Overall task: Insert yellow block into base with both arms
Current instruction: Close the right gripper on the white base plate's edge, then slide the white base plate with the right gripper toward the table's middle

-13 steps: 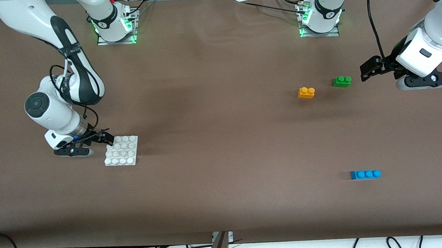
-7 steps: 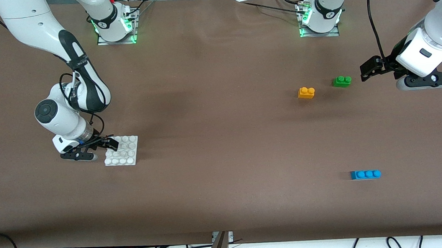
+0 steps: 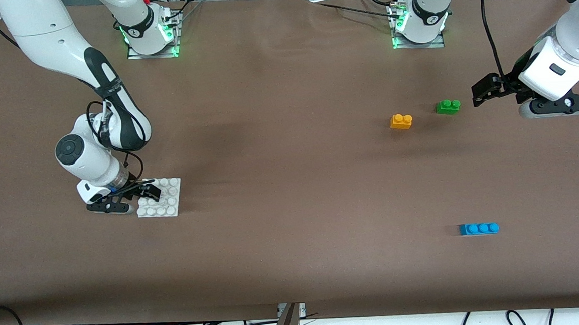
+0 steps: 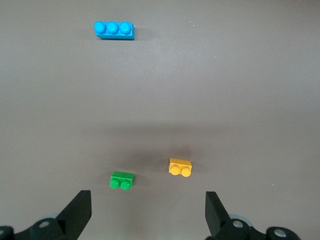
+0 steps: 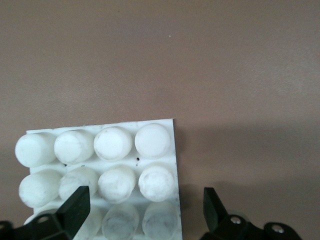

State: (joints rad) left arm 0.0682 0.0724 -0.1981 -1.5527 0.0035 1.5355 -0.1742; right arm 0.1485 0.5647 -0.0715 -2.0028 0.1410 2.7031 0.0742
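My right gripper (image 3: 143,192) sits low over the flat white square plastic base (image 3: 163,200) with its grid of round studs, at that plate's edge toward my right arm's end of the table. Its two black fingers stand apart, holding nothing. In my right wrist view one fingertip (image 5: 75,207) hangs over the studs while the other fingertip (image 5: 212,205) is off the plate's edge, over bare cloth, so the base (image 5: 100,165) lies partly between them. The plate lies flat on the brown table (image 3: 292,207), toward my right arm's end.

My left gripper (image 3: 486,90) hovers toward my left arm's end of the table, fingers spread wide and empty, high above the table and well away from the small green two-stud plastic brick (image 3: 448,106). The small orange-yellow plastic block (image 3: 401,121) with two round studs rests on the table a little nearer the front camera than the green brick and near it, well apart from the base. In my left wrist view the yellow block (image 4: 180,166) and green brick (image 4: 122,180) both lie ahead of my spread fingertips (image 4: 80,210), untouched. The longer blue three-stud plastic brick (image 3: 479,229) lies alone, nearer the table's front edge.
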